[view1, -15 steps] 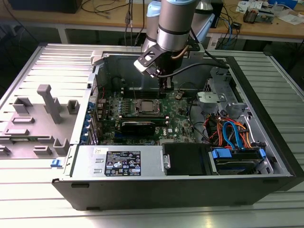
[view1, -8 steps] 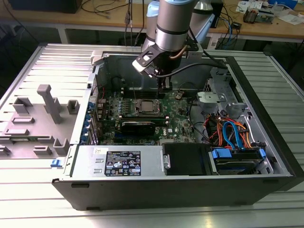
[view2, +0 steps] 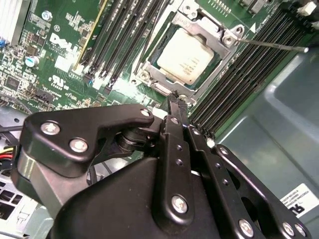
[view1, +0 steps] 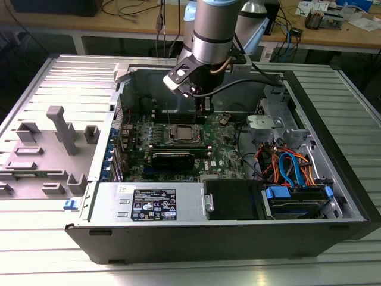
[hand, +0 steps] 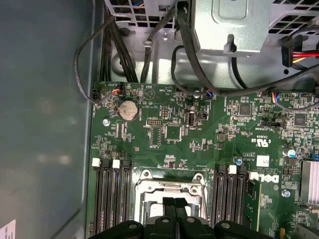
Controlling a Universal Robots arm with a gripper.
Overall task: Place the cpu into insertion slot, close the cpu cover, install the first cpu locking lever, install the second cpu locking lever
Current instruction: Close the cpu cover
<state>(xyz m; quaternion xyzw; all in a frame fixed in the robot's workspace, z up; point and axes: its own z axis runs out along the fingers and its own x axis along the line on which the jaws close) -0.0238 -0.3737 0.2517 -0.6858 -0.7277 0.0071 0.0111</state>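
Centre of the exterior view: chip (view1: 183, 133) lying in the socket (view1: 170, 132), with the metal cover (view2: 149, 74) flat around it in the second wrist view. Just above it in that frame, gripper (view1: 205, 110) pinched narrow, fingertips (view2: 174, 107) together, holding nothing.

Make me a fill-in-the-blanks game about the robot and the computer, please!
1. The small flat square cpu with a silver-grey metal top lies framed by the thin silver metal cpu cover, on a circuit board coloured ____.
2. The black gripper has its two fingers ____ (open or shut).
3. The silver coin battery has a ____ shape.

Missing words: green; shut; round.
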